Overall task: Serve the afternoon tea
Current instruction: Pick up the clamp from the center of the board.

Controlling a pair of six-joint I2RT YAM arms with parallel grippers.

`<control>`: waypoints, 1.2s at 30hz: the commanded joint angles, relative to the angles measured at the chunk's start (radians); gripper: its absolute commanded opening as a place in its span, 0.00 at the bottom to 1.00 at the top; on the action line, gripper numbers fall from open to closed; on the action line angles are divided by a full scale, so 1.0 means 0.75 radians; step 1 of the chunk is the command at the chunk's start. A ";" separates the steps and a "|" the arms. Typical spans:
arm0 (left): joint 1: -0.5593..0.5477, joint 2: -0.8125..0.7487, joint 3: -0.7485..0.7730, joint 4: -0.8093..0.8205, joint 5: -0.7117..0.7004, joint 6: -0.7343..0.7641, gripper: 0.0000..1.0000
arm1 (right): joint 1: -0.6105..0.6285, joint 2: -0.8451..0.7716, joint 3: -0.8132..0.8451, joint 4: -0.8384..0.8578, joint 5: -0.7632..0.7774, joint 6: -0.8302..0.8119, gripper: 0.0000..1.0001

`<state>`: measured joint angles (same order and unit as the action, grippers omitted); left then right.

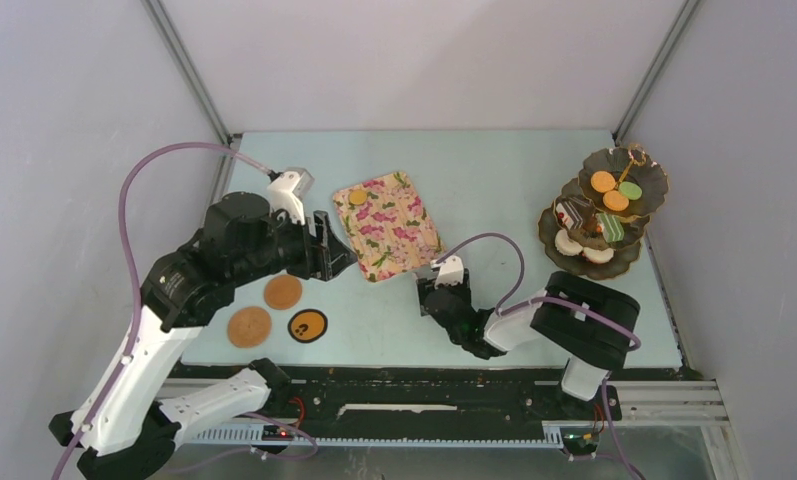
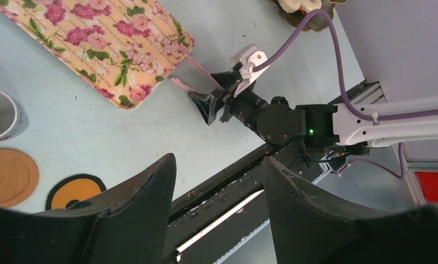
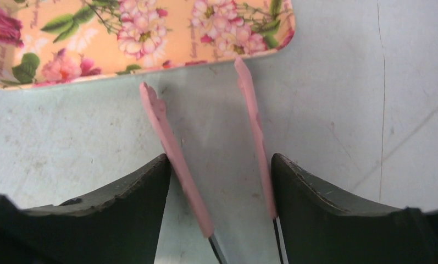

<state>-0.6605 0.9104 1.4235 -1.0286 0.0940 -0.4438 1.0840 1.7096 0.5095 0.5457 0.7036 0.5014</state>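
Bearing macarons point(image 1: 615, 190) and cake slices point(image 1: 586, 218), the stand point(image 1: 656, 180) is seen far right; pink tongs point(image 3: 172, 148) are clasped by the right gripper point(image 3: 219, 158); the left gripper point(image 2: 218, 159) is spread, empty.

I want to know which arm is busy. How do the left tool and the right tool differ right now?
The right tool grips the pink tongs between its fingers; the left tool stands open with nothing in it. The right tool is at the near corner of the floral tray, its tongs pointing at the tray; the left tool is high above the table. Both are dark and two-fingered, but only the right is close to the tray.
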 commanded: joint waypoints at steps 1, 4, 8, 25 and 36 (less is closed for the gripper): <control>0.007 0.006 0.047 0.008 0.034 0.018 0.66 | 0.009 0.162 -0.133 0.035 -0.222 -0.042 0.67; 0.006 -0.005 0.039 0.007 0.034 0.019 0.66 | 0.022 0.126 -0.141 -0.006 -0.191 -0.028 0.59; 0.008 -0.012 0.035 0.007 0.037 0.027 0.66 | 0.031 -0.047 -0.141 -0.169 -0.180 -0.021 0.49; 0.018 -0.117 -0.149 0.203 0.055 -0.062 0.67 | -0.429 -0.595 0.282 -1.133 -1.333 0.288 0.39; 0.045 -0.107 -0.653 0.869 0.492 -0.420 0.74 | -0.714 -0.570 0.379 -0.858 -1.806 0.649 0.42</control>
<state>-0.6319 0.8089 1.0710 -0.6872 0.2481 -0.5968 0.6098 1.2587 0.7456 -0.2466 -0.4698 0.8078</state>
